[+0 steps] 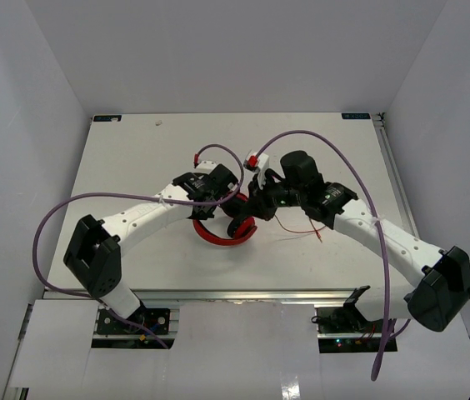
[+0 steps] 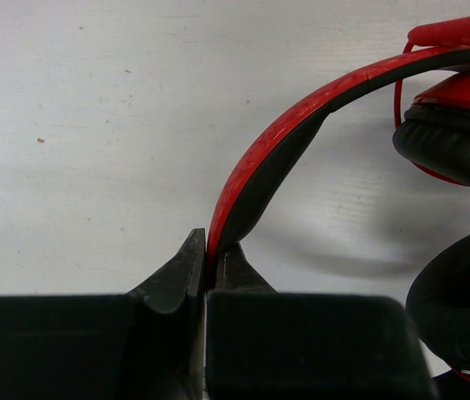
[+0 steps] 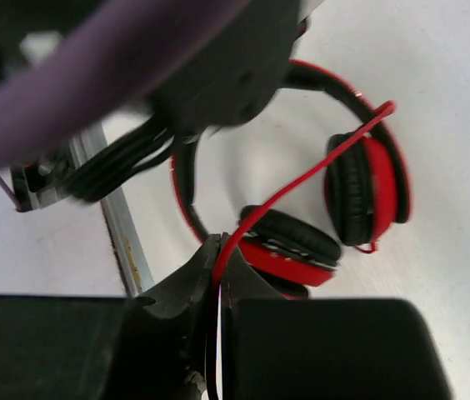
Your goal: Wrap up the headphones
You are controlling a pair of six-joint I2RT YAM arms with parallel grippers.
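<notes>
The red headphones [image 1: 222,232] lie at the table's middle, between both grippers. My left gripper [image 2: 208,260] is shut on the thin red-and-black headband [image 2: 277,142]; the black-padded earcups [image 2: 456,142] are to its right. In the top view the left gripper [image 1: 232,202] is just above the headphones. My right gripper [image 3: 219,254] is shut on the thin red cord [image 3: 302,179], which runs up over the two earcups [image 3: 367,190]. In the top view the right gripper [image 1: 256,205] is right of the left one. The loose cord [image 1: 300,230] trails right to its plug [image 1: 322,237].
Thick purple robot cables [image 1: 343,162] arc over both arms. The left arm's wrist [image 3: 218,67] hangs close above the headphones in the right wrist view. A metal rail [image 3: 122,225] marks the table's edge. White walls enclose the table [image 1: 135,158] on three sides.
</notes>
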